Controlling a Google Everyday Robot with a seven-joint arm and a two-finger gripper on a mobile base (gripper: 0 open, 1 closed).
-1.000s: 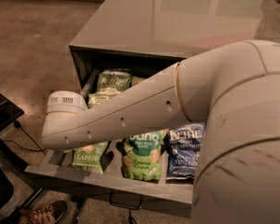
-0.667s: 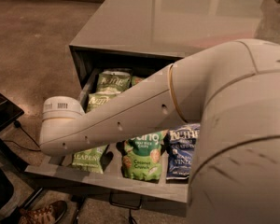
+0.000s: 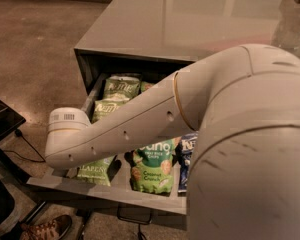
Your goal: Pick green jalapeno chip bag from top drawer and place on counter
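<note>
My arm reaches from the right across the open top drawer and ends in a wrist with a barcode label, over the drawer's left front corner. My gripper is hidden beneath that wrist, low at the left lane, so I cannot tell whether it is spread or pressed together, nor whether it touches anything.

Three light-green bags alike lie in a row in the left lane. The front green jalapeno chip bag shows below my arm, flat, with the letters "LAPENO" near its lower edge. A second one lies behind it, just above my arm, and a third sits furthest back under the cabinet edge.

In the middle lane a deeper-green dang bag lies flat, and just beside it on the right a blue bag peeks out from behind my arm.

The bench, glossy grey, spreads behind the drawer. A dark pull hangs on the drawer front. A brown shoe rests on the floor at lower left.
</note>
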